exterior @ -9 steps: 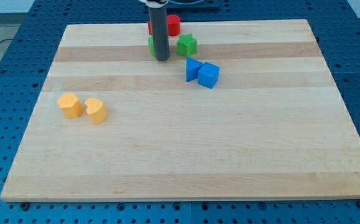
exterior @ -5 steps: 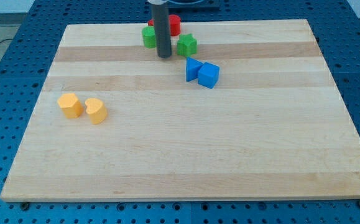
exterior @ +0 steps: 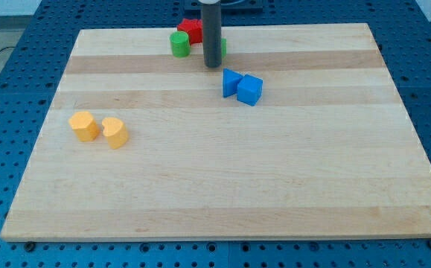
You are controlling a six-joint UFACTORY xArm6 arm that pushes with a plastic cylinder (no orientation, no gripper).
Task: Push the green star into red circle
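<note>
My tip (exterior: 212, 65) is now sitting further toward the view's right than before, hiding most of the green star (exterior: 222, 49). The star is lying just right of the red circle (exterior: 191, 30), apparently not yet touching. There is no gripper, only the rod.

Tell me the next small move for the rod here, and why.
Probably a short push toward the view's upper left. My tip stands right in front of the green star, which peeks out on the rod's right side, and the red block lies up-left of it, beside the green round block.
</note>
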